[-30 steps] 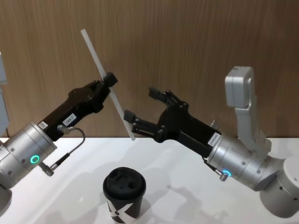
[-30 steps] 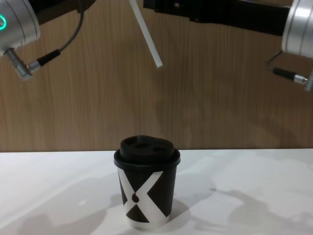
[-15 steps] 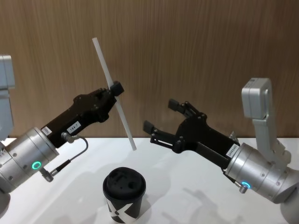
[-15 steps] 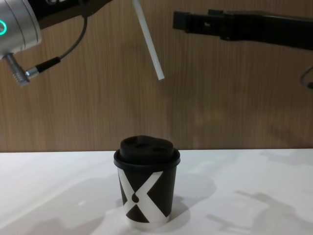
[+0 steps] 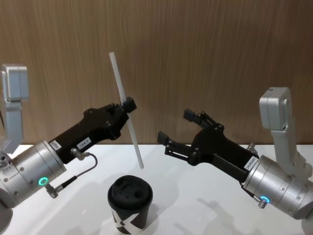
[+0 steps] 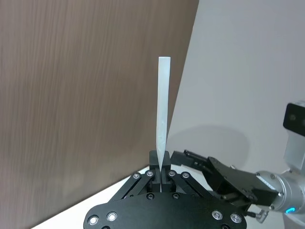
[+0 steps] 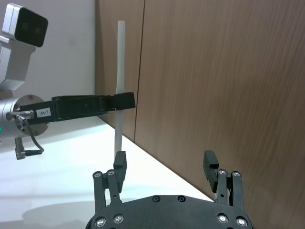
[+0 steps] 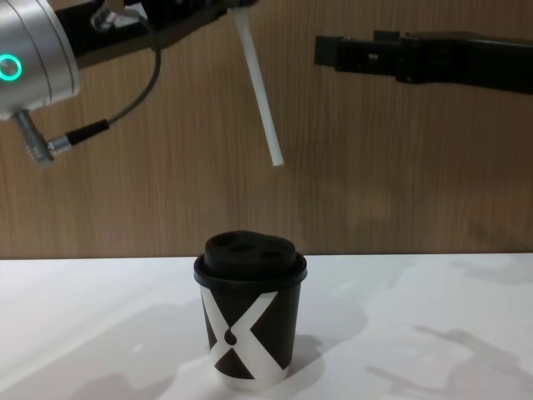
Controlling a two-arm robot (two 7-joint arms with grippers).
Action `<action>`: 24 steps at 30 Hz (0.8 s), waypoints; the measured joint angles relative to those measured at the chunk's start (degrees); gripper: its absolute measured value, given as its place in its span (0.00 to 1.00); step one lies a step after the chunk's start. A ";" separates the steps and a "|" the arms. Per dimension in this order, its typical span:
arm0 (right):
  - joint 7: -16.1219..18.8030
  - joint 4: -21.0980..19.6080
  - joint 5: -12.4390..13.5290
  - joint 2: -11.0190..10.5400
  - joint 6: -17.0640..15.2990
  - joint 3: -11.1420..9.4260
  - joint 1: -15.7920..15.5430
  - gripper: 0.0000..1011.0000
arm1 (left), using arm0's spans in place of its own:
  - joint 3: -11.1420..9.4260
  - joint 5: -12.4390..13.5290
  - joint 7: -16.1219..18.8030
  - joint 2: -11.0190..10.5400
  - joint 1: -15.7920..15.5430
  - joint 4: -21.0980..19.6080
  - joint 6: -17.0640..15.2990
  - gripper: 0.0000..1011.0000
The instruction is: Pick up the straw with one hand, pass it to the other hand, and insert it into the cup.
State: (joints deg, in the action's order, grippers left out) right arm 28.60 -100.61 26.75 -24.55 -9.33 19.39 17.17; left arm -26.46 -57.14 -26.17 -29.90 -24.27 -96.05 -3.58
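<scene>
Nearest you, the cup point(image 8: 250, 325) stands upright on the white table point(image 8: 433, 333), its domed lid on and its lower edge cut off by the head view's bottom border. Above it and slightly to its right hangs the straw's point(image 5: 125, 115) lower end, clear of the lid with open air between.

Your left gripper point(image 5: 128, 105), the one with the green-teal ring, is clamped on the straw about midway along its length. The straw is tilted, its top leaning toward the robot's left, its lower end pointing down toward the cup. In the left wrist view the fingers point(image 6: 153, 164) close tight around the straw point(image 6: 163, 112), which rises straight out from between them.

Your right gripper point(image 5: 178, 128), blue-lit, hovers to the right of the straw with its jaws spread wide and nothing in them; it stands apart from the straw, touching neither it nor the left gripper. The right wrist view shows its two fingers point(image 7: 120, 168) parted and the straw point(image 7: 119, 95) beyond them.

In the chest view the left gripper is cut off by the upper edge, so you cannot see there where it meets the straw. Behind everything is a wood-panelled wall point(image 5: 220, 54).
</scene>
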 joint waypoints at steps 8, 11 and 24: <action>-0.18 -0.27 0.05 -0.32 -0.15 -0.16 -0.35 0.99 | -1.13 1.55 0.09 0.00 0.00 0.61 -0.80 0.01; -0.22 -0.33 0.06 -0.37 -0.17 -0.18 -0.41 0.99 | -1.44 1.87 0.10 0.07 -0.05 0.92 -1.07 0.01; -0.39 -0.50 0.09 -0.58 -0.25 -0.29 -0.64 0.99 | -2.31 2.94 0.10 0.64 -0.53 2.89 -2.70 0.01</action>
State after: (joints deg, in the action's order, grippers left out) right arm 28.21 -101.11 26.84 -25.12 -9.58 19.10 16.53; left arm -28.77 -54.20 -26.07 -29.26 -24.80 -93.17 -6.29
